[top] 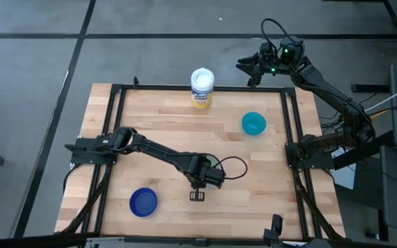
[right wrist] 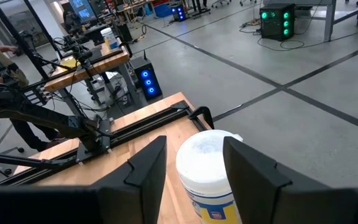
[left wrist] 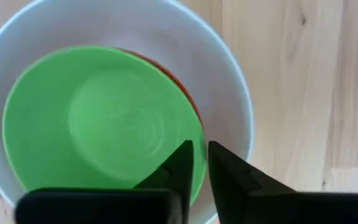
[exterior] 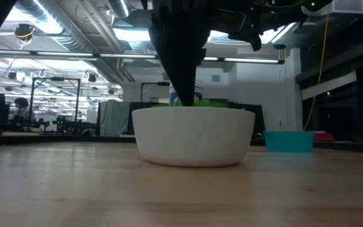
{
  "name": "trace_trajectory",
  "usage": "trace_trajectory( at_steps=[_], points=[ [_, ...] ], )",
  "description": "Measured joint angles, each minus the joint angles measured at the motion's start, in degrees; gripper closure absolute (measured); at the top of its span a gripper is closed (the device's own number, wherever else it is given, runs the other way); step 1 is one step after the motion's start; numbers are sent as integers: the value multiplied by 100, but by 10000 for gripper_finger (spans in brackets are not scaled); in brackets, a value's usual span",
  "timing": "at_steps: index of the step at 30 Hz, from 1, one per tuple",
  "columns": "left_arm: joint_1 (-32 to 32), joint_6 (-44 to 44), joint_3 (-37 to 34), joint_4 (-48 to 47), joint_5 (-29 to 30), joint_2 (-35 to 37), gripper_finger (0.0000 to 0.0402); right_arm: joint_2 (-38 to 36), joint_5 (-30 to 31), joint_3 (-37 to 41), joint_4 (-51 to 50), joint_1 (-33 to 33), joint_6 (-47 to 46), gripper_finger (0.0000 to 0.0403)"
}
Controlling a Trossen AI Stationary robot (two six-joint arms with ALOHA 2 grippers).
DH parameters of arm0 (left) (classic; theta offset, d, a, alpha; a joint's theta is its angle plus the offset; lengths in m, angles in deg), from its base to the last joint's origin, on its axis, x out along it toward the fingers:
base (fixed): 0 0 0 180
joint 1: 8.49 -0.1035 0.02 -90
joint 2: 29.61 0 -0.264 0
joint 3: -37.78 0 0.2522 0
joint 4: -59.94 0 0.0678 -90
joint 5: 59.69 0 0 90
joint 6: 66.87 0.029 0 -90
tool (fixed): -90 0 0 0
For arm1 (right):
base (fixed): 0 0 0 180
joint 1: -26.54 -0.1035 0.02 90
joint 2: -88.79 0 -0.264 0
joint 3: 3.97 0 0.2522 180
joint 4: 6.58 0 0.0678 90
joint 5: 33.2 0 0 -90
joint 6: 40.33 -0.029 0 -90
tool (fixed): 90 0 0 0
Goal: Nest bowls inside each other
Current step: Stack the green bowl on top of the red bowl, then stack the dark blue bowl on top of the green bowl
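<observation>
A large white bowl (left wrist: 229, 81) (exterior: 194, 135) stands on the table's near middle. A green bowl (left wrist: 98, 118) lies in it, on a red bowl of which only a rim sliver (left wrist: 188, 93) shows. My left gripper (left wrist: 201, 158) (top: 207, 176) comes down over this stack, hides it in the high view, and is slightly open at the green bowl. A dark blue bowl (top: 143, 202) sits near the front left and a teal bowl (top: 253, 123) at the far right. My right gripper (top: 250, 69) (right wrist: 194, 162) hangs open past the far edge, holding nothing. My left gripper has its two fingers slightly open at the green bowl's rim (left wrist: 199, 134), one finger (left wrist: 179, 165) inside the bowl and the other (left wrist: 229, 168) outside it, within the white bowl. The fingers come from above, pointing down. The green bowl sits inside the white bowl, over the red one.
A white canister with a yellow label (top: 202, 87) (right wrist: 210, 168) stands at the far edge's middle, in front of my right gripper. Black rails (top: 291, 124) frame the tabletop.
</observation>
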Motion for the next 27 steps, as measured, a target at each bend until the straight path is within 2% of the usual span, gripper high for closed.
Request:
trace_trajectory(
  at_steps=[8, 15, 19, 23, 27],
  points=[
    [-13, -197, 111, 210, 40, 88, 293, 0, -44, 0, 9, -4, -4, 227],
    [-194, -381, 277, 390, 544, 427, 266, 0, -237, 0, 559, -119, -426, 235],
    [-404, -714, 280, 637, 1125, 1042, 266, 0, -345, 0, 1124, -287, -816, 241],
    [-613, -997, 284, 454, 1613, 1993, 267, 0, -361, 0, 1060, -429, -907, 242],
    [-562, -1444, 286, 116, 2016, 2927, 266, 0, -317, 0, 1036, -573, -907, 233]
  ],
)
